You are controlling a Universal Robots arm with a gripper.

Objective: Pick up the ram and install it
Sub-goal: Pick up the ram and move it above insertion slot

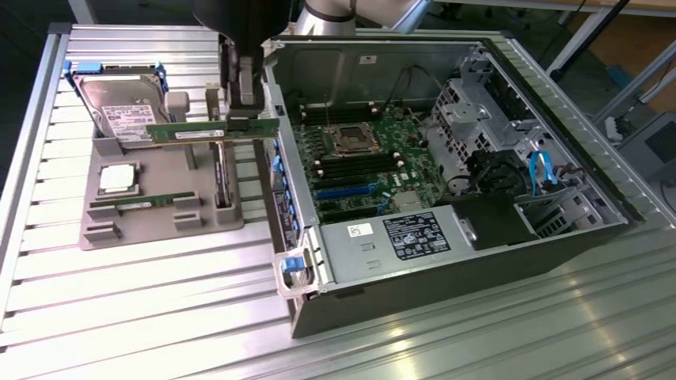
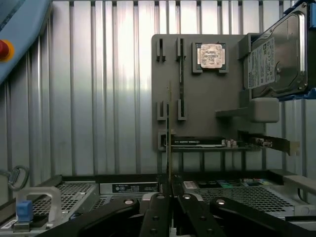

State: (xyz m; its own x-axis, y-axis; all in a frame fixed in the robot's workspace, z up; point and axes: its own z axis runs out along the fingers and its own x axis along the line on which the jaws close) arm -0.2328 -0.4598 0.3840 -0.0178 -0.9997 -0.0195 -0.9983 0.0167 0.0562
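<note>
The ram (image 1: 206, 131), a thin green stick, hangs level above the grey holder tray (image 1: 158, 231), lifted clear of its slots. My gripper (image 1: 249, 115) is shut on the end of it nearest the open computer case (image 1: 444, 237), just outside the case's wall. In the wrist view the ram (image 2: 169, 133) shows edge-on as a thin line running out from between the black fingers (image 2: 150, 210) of the gripper (image 2: 170, 200). A second green stick (image 1: 141, 202) lies in a slot of the tray. The motherboard's memory slots (image 1: 329, 165) sit inside the case.
On the tray stand a hard drive (image 1: 122, 107), a silver processor chip (image 1: 116, 179) and a dark expansion card (image 1: 223, 178) on edge. The case's upright side wall (image 1: 277, 95) rises between tray and motherboard. A red button (image 2: 4, 49) shows at the table's side.
</note>
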